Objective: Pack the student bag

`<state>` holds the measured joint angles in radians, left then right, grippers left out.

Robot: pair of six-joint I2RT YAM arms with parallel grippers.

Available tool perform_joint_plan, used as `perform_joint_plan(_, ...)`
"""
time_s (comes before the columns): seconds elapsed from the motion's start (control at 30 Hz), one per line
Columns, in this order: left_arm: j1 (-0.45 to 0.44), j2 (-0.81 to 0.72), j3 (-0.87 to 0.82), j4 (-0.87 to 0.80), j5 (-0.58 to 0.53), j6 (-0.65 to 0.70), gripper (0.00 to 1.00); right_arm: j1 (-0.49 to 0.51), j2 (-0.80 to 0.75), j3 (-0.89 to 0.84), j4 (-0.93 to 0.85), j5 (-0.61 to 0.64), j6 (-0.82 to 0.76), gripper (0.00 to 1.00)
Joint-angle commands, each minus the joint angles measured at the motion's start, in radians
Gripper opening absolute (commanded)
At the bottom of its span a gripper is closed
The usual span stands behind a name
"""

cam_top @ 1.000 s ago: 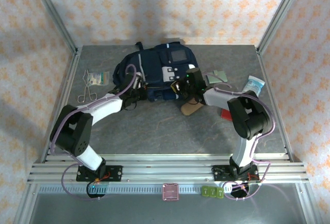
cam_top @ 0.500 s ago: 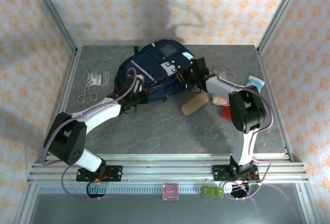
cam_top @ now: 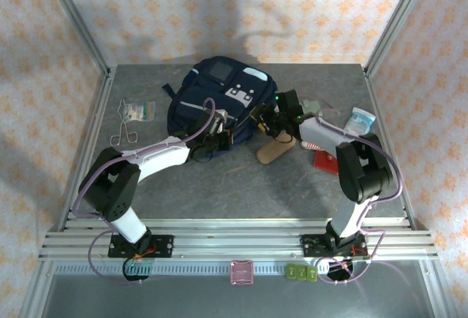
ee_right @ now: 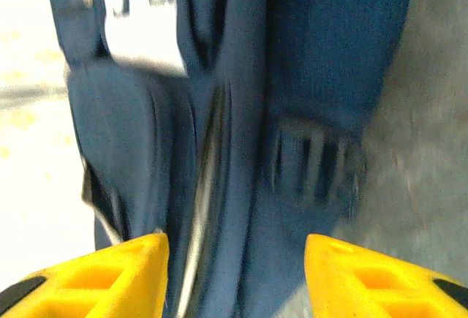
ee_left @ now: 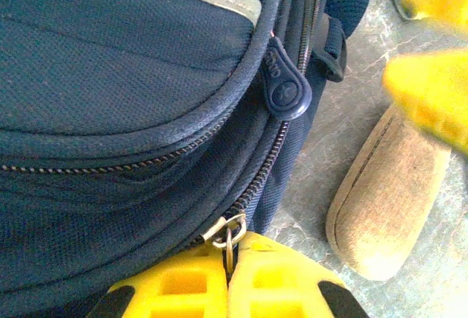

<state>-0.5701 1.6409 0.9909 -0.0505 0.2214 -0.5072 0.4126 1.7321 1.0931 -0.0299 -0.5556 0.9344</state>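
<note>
The student bag (cam_top: 216, 95) is a navy backpack with white patches, lying at the back middle of the table. My left gripper (cam_top: 221, 137) sits at its near edge, shut on the metal zipper pull (ee_left: 229, 234) of the bag (ee_left: 131, 77); the ring is pinched between the yellow fingers (ee_left: 230, 248). My right gripper (cam_top: 263, 118) hangs at the bag's right side, open, its fingers apart with nothing between them (ee_right: 236, 248) and blurred bag fabric (ee_right: 292, 77) just ahead.
A brown oval glasses case (cam_top: 274, 150) lies right of the left gripper, near the bag's corner (ee_left: 387, 201). Metal forceps (cam_top: 123, 131) and a small packet (cam_top: 139, 110) lie at the left. A tissue pack (cam_top: 360, 120) and a red item (cam_top: 324, 161) lie at the right.
The right gripper has opened and released the bag. The left gripper moved right along the bag's edge with the zipper pull. The bag turned and shifted toward the back left.
</note>
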Motion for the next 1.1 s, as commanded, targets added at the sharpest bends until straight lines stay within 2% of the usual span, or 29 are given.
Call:
perform_joint_plan(0.0, -0.008, 0.001, 0.041, 0.036, 0.0, 0.001, 0.0, 0.053, -0.03, -0.038, 0.083, -0.082, 0.037, 0.51)
perform_joint_plan(0.13, -0.016, -0.012, 0.033, 0.03, -0.002, -0.001, 0.0, 0.103, -0.008, -0.028, 0.137, -0.061, 0.046, 0.54)
perform_joint_plan(0.37, -0.037, -0.035, 0.029, 0.034, 0.003, -0.001, 0.0, 0.138, 0.141, 0.085, 0.167, -0.061, 0.074, 0.53)
perform_joint_plan(0.47, -0.037, -0.032, 0.021, 0.013, -0.014, -0.001, 0.0, 0.14, 0.182, 0.099, 0.2, -0.064, 0.095, 0.3)
perform_joint_plan(0.53, -0.037, -0.031, 0.017, -0.025, -0.055, 0.002, 0.0, 0.138, 0.186, 0.096, 0.203, -0.036, 0.089, 0.07)
perform_joint_plan(0.57, -0.037, -0.033, 0.013, -0.038, -0.074, 0.005, 0.0, 0.135, 0.184, 0.093, 0.202, -0.029, 0.089, 0.0)
perform_joint_plan(0.77, 0.011, -0.107, -0.06, -0.091, -0.152, -0.001, 0.0, 0.094, 0.139, 0.042, 0.22, 0.01, 0.087, 0.0)
perform_joint_plan(1.07, 0.214, -0.296, -0.224, -0.167, -0.222, 0.009, 0.0, 0.038, 0.072, -0.025, 0.243, 0.045, 0.073, 0.0)
